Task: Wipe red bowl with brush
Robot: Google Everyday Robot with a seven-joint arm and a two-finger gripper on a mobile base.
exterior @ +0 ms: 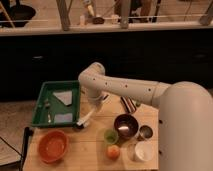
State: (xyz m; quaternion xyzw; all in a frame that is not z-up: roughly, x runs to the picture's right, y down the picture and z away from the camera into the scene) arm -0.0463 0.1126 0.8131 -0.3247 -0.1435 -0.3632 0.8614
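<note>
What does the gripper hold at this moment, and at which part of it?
The gripper, beside the green tray, holds the brush by the upper end of its white handle; the dark bristle head points down toward the table.
</note>
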